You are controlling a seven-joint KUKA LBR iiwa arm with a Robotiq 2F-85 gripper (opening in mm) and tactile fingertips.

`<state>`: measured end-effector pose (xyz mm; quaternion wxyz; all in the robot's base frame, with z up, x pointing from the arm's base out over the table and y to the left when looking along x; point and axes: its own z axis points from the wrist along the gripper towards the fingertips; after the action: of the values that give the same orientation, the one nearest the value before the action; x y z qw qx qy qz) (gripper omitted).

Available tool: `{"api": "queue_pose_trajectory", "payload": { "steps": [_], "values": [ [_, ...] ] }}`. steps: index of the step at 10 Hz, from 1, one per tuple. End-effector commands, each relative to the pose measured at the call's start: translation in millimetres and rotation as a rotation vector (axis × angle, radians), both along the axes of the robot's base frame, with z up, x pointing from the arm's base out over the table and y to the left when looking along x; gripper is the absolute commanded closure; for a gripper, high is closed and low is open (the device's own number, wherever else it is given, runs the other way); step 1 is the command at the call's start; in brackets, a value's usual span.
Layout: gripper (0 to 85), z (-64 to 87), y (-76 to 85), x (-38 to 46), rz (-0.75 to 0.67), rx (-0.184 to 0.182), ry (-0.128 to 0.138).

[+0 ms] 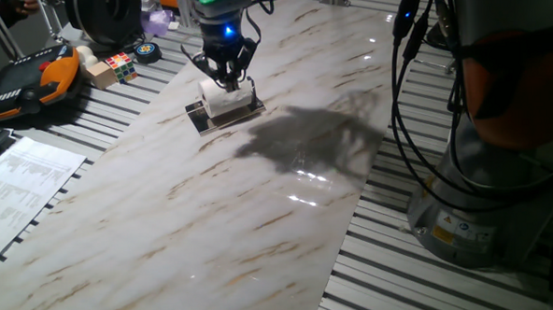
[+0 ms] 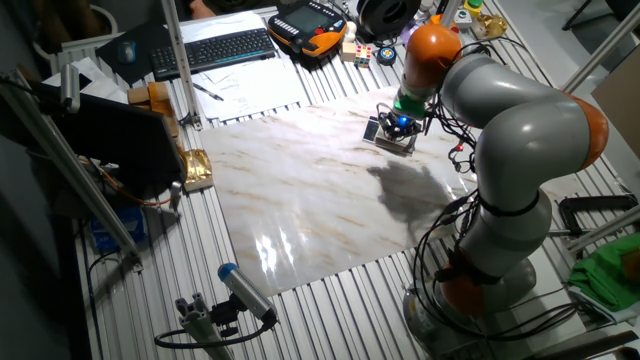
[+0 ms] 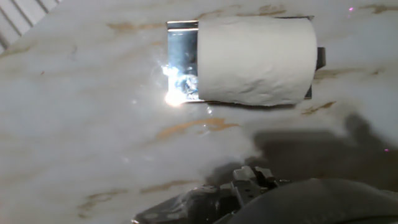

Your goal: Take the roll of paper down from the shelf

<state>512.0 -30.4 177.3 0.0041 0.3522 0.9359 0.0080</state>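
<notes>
The white roll of paper lies on its side on the small black shelf, at the far end of the marble tabletop. My gripper hangs right above the roll, its fingers drawn together in a point just over the roll's top; it holds nothing. In the hand view the roll fills the upper middle and covers most of the shelf, whose shiny left part glares. A dark part of my gripper shows at the bottom edge. In the other fixed view the gripper is over the shelf.
A black-and-orange case, a colour cube and a tape roll lie left of the shelf. Printed paper sheets lie at the left edge. The arm's base and cables stand at the right. A keyboard lies beyond the tabletop.
</notes>
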Motion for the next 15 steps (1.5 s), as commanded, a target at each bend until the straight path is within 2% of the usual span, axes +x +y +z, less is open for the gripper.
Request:
{"api": "queue_pose_trajectory", "payload": {
  "steps": [1, 3, 5, 6, 7, 9, 10, 15],
  "values": [
    [84.3, 0.9, -1.0, 0.2, -0.347, -0.001, 0.001],
    [84.3, 1.7, -1.7, 0.3, -0.407, -0.013, -0.011],
    [84.3, 2.1, -2.7, 0.8, -0.485, -0.009, -0.015],
    [84.3, 3.0, -3.3, 0.9, -0.507, 0.002, -0.012],
    [84.3, 3.7, -4.6, 1.5, -0.528, -0.003, -0.007],
    [84.3, 5.8, -10.9, 6.9, -0.580, 0.000, 0.002],
    [84.3, 5.8, -12.4, 9.1, -0.603, 0.029, 0.021],
    [84.3, 5.8, -13.2, 10.7, -0.663, -0.009, -0.001]
  ]
}}
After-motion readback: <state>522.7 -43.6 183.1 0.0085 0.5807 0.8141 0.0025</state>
